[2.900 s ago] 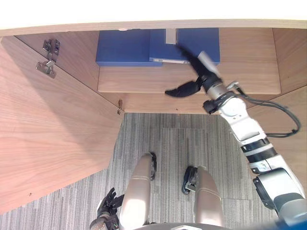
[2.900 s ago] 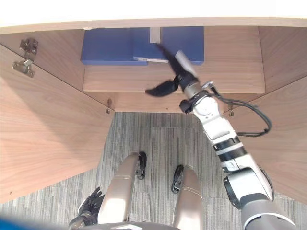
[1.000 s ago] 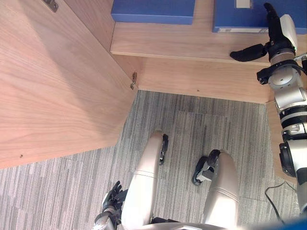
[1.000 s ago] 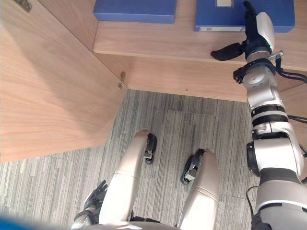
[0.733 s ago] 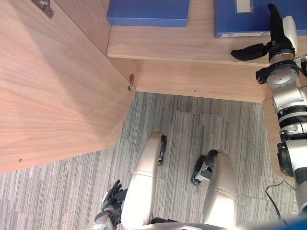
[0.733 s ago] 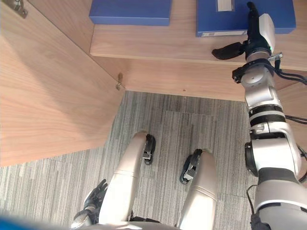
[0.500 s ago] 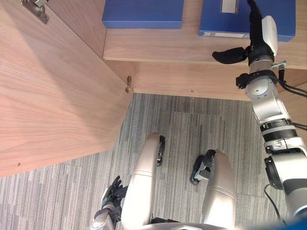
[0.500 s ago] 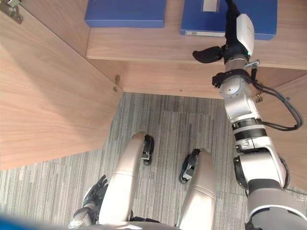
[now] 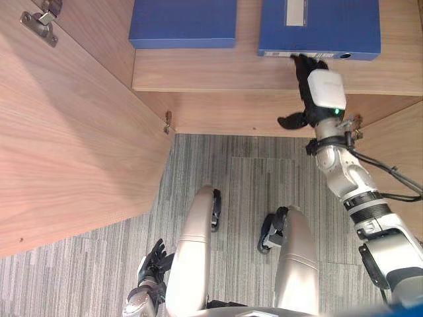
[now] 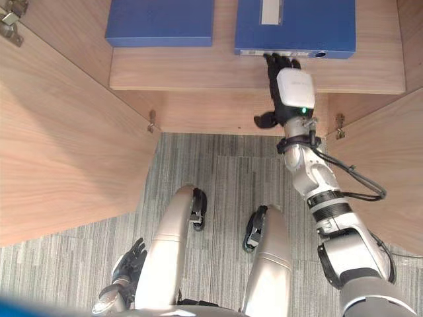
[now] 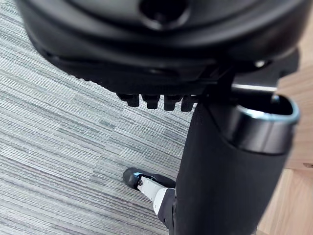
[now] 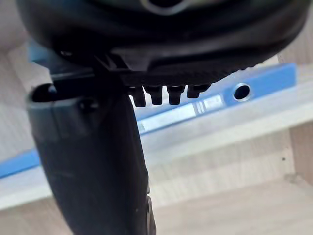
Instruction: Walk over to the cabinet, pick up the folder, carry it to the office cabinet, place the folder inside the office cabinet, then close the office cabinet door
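On the cabinet shelf [image 9: 198,72], straight fingers [image 9: 303,66] of the right hand [image 9: 318,99] touch the folder [image 9: 330,26] just ahead, gripping nothing. Placing seems done; next, shut the door [image 9: 66,145].

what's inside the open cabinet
On the shelf lie a left blue folder and a right blue folder, flat. The right hand reaches the right blue folder's front edge with straight fingers, covering part of it. Anything beneath the folders is hidden.

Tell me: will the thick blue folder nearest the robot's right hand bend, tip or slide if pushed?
Its edges look straight, so the thick blue folder probably stays stiff. Lying flat on the smooth wooden shelf, it likely slides rather than tips.
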`<state>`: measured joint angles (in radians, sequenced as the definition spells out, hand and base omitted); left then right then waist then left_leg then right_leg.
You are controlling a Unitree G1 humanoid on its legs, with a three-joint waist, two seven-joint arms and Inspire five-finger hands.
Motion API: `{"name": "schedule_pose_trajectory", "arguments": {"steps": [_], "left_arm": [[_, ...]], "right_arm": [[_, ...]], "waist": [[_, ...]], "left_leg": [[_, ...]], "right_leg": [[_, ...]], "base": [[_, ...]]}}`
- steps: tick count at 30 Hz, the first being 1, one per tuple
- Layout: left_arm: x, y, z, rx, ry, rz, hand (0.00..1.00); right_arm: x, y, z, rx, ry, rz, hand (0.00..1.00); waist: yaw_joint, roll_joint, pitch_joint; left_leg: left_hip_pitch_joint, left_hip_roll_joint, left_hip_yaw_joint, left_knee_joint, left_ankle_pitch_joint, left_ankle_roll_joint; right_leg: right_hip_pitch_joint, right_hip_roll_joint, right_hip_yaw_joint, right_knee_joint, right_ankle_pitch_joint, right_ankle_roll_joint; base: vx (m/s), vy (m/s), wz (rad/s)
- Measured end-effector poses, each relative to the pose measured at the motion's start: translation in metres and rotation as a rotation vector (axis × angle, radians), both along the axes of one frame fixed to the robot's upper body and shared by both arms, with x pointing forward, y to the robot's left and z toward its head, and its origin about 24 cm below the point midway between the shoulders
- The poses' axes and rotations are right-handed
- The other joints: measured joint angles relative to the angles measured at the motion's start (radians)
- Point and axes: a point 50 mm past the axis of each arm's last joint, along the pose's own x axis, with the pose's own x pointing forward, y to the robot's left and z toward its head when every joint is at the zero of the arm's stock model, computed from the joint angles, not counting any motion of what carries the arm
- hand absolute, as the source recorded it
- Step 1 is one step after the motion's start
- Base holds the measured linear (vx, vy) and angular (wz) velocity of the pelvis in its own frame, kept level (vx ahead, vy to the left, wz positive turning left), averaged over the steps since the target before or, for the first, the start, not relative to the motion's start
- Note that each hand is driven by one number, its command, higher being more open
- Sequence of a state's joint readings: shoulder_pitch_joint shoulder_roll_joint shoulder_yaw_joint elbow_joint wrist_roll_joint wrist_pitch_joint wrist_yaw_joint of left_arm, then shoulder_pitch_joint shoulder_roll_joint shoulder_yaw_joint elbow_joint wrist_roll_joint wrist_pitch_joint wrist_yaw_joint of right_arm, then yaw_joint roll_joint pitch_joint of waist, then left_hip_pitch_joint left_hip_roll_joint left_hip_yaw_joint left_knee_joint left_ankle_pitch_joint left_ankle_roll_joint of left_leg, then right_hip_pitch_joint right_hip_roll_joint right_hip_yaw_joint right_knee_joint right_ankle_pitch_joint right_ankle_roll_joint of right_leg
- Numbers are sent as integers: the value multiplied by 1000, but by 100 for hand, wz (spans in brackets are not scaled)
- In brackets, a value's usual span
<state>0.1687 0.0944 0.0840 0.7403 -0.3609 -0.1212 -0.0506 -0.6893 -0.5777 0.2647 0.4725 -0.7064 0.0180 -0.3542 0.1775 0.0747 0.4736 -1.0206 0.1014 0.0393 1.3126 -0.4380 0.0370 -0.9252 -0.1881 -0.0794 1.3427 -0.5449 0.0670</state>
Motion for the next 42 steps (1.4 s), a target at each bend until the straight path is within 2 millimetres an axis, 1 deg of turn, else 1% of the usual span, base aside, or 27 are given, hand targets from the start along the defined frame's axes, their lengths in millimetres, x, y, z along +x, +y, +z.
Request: {"name": "schedule_pose_trajectory", "arguments": {"steps": [7,9,11,12,14,15,16,17,19,20,21,22,23,24,26,27,28,30,31,32,33,34,36,37,38,39,42], "left_arm": [[-8,2,-5,10,39,7,100],[-9,2,-6,11,47,2,100],[-13,2,-9,21,74,-10,100],[-13,1,-10,19,77,-9,100],[-15,2,-10,29,84,-16,100],[-15,2,-10,33,86,-20,100],[-21,5,-13,50,119,-25,100],[-22,6,-14,51,127,-24,100],[-32,9,-17,58,167,-19,100],[-41,11,-21,66,202,-14,100],[-45,13,-22,70,220,-15,100],[-52,13,-24,74,247,-21,100],[-65,13,-28,70,296,-22,100],[-70,13,-30,71,316,-24,100],[-82,15,-33,88,373,-34,100],[-90,16,-34,91,401,-25,100],[-94,16,-35,94,415,-18,100],[-103,13,-37,92,455,15,100],[-103,13,-38,92,456,16,100],[-106,11,-39,88,470,55,100],[-107,10,-39,83,473,73,100],[-107,4,-41,68,484,133,100],[-106,1,-42,74,486,134,100],[-104,3,-41,87,483,133,100],[-102,5,-41,96,482,137,100],[-101,5,-41,100,480,135,100],[-84,7,-39,133,446,90,100]], "right_arm": [[0,-5,-9,-4,32,-28,100],[-3,-3,-20,-30,56,-35,100],[-11,5,-49,-59,114,-48,100],[-14,7,-57,-61,128,-46,100],[-28,18,-85,-144,187,-28,100],[-31,21,-92,-163,203,-22,100],[-40,29,-111,-186,250,5,100],[-42,31,-114,-186,258,9,100],[-51,40,-132,-172,311,37,100],[-60,46,-151,-152,377,54,100],[-63,48,-160,-143,411,57,100],[-71,50,-176,-132,474,54,100],[-86,51,-204,-113,593,34,100],[-93,51,-215,-102,643,24,100],[-123,50,-248,-44,797,-18,100],[-142,51,-264,24,882,-47,100],[-151,51,-272,69,926,-66,100],[-188,51,-299,267,1091,-168,100],[-190,51,-300,273,1098,-172,100],[-207,45,-312,474,1184,-289,100],[-210,43,-314,551,1192,-333,100],[-222,35,-320,871,1160,-512,100],[-231,28,-324,1056,1117,-633,100],[-240,26,-327,1217,1069,-727,100],[-247,21,-329,1314,1025,-793,100],[-250,18,-329,1356,998,-819,100],[-266,8,-331,1546,877,-947,100]], "waist": [[-14,-9,5],[-16,-15,8],[-16,-20,8],[-16,-23,8],[-23,-37,5],[-25,-39,4],[-29,-56,-6],[-31,-59,-8],[-38,-78,-26],[-38,-92,-48],[-39,-99,-58],[-42,-103,-80],[-42,-109,-121],[-43,-111,-137],[-55,-115,-179],[-62,-114,-200],[-67,-113,-209],[-80,-102,-235],[-80,-101,-235],[-76,-91,-254],[-76,-83,-261],[-78,-58,-289],[-82,-42,-312],[-84,-45,-326],[-92,-47,-346],[-97,-50,-352],[-107,-60,-368]], "left_leg": [[8,15,2,-6,-1,0],[31,21,7,-25,1,1],[97,32,15,-87,10,1],[118,33,19,-109,15,2],[214,38,41,-228,49,3],[242,39,46,-261,59,1],[328,40,68,-370,93,0],[343,40,71,-388,100,0],[421,44,91,-497,137,-3],[486,50,106,-590,168,-9],[514,50,113,-630,182,-14],[554,49,120,-684,200,-18],[616,47,139,-766,227,-29],[638,44,145,-795,235,-32],[702,32,158,-866,256,-40],[737,31,168,-888,258,-43],[753,31,172,-894,258,-43],[803,33,152,-877,248,-60],[804,33,149,-874,247,-62],[815,28,56,-839,236,-78],[825,26,18,-837,229,-89],[866,18,-84,-854,196,-119],[900,18,-99,-887,169,-116],[923,18,-52,-907,169,-115],[937,18,-2,-918,169,-114],[944,18,18,-923,171,-112],[1016,13,159,-974,180,-94]], "right_leg": [[4,15,2,-15,13,0],[24,21,3,-37,21,0],[90,36,-2,-111,45,0],[109,37,-4,-138,55,-2],[200,47,-9,-267,105,-2],[228,50,-12,-304,121,-1],[307,53,-19,-421,168,-3],[322,54,-21,-442,177,-2],[400,69,-27,-572,233,-1],[472,87,-27,-695,286,-1],[502,92,-27,-744,307,-2],[549,102,-28,-823,341,2],[622,113,-24,-944,392,8],[649,115,-21,-986,409,9],[722,116,-17,-1088,450,13],[758,119,-8,-1127,462,14],[775,122,-2,-1141,466,14],[834,138,24,-1175,476,9],[836,139,25,-1176,477,9],[859,160,67,-1200,500,5],[866,167,83,-1209,508,4],[874,188,136,-1232,536,4],[869,198,174,-1241,552,5],[864,198,223,-1251,567,11],[853,198,271,-1258,574,18],[848,196,289,-1260,576,18],[833,189,375,-1255,583,12]], "base": [[9,-17,-7],[22,-13,-10],[53,-8,-14],[79,7,-14],[111,30,-15],[151,63,-21],[108,53,-16],[105,51,-20],[103,45,-19],[123,55,-23],[164,67,-24],[159,60,-20],[169,54,-20],[174,40,-17],[165,15,-11],[122,4,-15],[96,-6,-21],[55,-19,-25],[26,-27,-56],[19,-14,-59],[-18,25,-111],[-26,41,-91],[-78,93,-90],[-157,160,-114],[-153,142,-116],[-139,130,-115],[-118,106,-120]]}}
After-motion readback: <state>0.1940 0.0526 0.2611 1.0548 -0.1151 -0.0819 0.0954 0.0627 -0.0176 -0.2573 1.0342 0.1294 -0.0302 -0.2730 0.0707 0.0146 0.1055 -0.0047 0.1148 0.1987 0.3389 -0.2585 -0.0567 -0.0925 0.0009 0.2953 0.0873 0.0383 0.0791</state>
